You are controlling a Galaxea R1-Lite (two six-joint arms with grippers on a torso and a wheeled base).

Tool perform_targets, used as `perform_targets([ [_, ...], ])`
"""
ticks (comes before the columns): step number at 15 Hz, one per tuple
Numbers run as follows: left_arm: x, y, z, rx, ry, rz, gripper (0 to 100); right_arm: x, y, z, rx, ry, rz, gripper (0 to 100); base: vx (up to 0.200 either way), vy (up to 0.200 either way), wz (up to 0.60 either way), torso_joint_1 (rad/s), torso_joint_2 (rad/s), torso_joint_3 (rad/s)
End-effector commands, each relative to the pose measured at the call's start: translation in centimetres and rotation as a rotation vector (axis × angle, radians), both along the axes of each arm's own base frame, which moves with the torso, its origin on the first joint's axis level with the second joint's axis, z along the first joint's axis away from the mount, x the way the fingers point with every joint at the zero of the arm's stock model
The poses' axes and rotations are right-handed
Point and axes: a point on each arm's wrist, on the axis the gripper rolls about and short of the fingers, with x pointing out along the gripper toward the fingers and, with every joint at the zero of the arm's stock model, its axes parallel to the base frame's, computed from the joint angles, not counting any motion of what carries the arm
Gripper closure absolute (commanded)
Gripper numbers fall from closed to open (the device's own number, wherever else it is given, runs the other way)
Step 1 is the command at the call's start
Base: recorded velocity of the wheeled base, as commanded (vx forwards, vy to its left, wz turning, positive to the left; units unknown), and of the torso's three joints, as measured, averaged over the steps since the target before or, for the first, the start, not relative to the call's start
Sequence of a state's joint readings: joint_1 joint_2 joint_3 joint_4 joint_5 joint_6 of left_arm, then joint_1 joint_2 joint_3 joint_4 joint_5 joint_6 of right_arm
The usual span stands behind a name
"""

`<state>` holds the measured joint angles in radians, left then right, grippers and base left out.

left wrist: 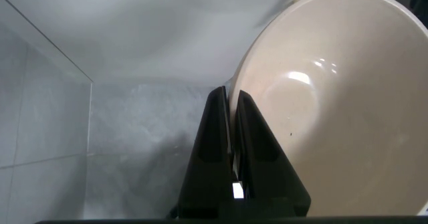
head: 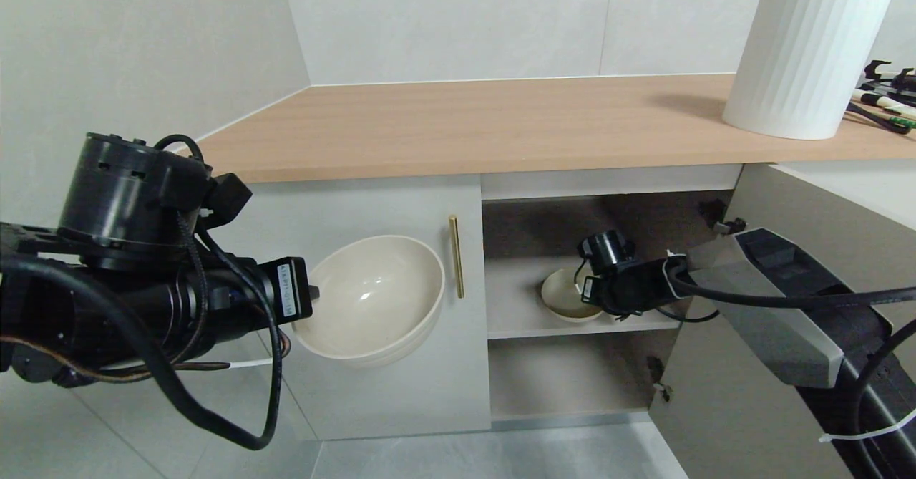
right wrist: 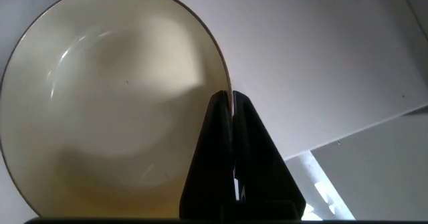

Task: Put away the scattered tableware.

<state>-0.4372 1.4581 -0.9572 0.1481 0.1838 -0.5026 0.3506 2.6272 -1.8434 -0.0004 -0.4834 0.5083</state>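
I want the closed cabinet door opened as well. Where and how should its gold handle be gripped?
Grip the gold handle mid-bar, coming straight from the front. It is a slim upright bar near the right edge of the closed door, so the jaws should probably close sideways across it.

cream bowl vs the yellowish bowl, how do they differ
The plain cream bowl hangs before the closed cabinet door; the dark-rimmed yellowish bowl is inside the open cabinet. The cream bowl appears larger than the yellowish bowl. Both are pinched at the rim, by left gripper and right gripper.
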Motion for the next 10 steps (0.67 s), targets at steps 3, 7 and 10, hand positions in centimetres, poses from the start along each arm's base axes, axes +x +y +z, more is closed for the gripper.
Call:
perform_targets([
  [3,0.0,0.0,0.0,0.000,0.001,0.001,100,0.3,0.0,0.1,0.003,-0.016,-0.015,100,0.000,0.000,0.00,0.000,0.00,0.000],
  [7,0.1,0.0,0.0,-0.001,0.002,0.002,100,0.3,0.0,0.2,0.007,-0.021,-0.017,0,0.000,0.000,0.00,0.000,0.00,0.000],
  [10,0.0,0.0,0.0,-0.004,0.000,-0.001,100,0.2,0.0,1.3,0.027,-0.044,-0.032,0,0.000,0.000,0.00,0.000,0.00,0.000],
])
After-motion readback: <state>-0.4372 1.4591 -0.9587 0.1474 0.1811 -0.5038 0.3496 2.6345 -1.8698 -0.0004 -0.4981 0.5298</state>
